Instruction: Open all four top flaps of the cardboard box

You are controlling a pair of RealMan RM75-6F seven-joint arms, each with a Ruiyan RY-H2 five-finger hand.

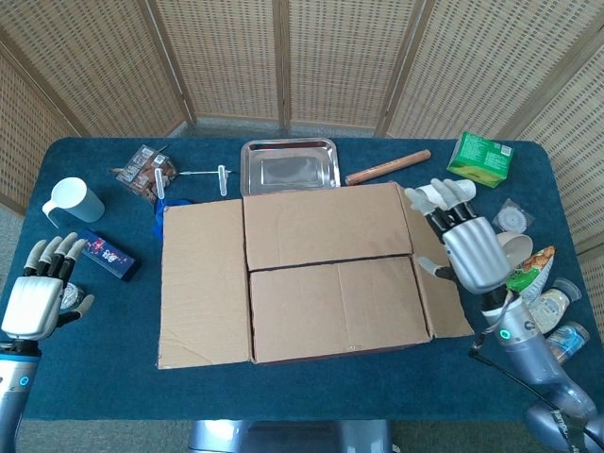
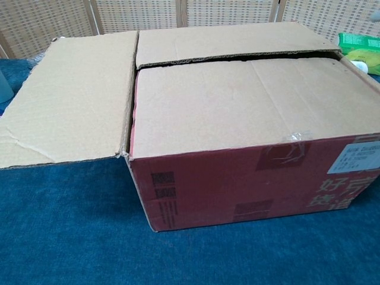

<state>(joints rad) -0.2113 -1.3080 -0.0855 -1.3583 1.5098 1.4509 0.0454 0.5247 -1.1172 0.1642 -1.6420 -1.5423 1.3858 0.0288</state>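
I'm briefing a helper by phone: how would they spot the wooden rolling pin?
Start at the big cardboard box mid-table; just beyond its far edge sits a shiny metal tray. The brown wooden rolling pin lies right of that tray, the only long thin wooden stick there.

Setting. A folding screen of woven wicker panels in pale wooden frames stands behind the counter, closing off the rear and angling forward at both sides. The counter carries a dark blue, carpet-like covering. Grey floor shows at the screen's foot. Lighting is even and bright.
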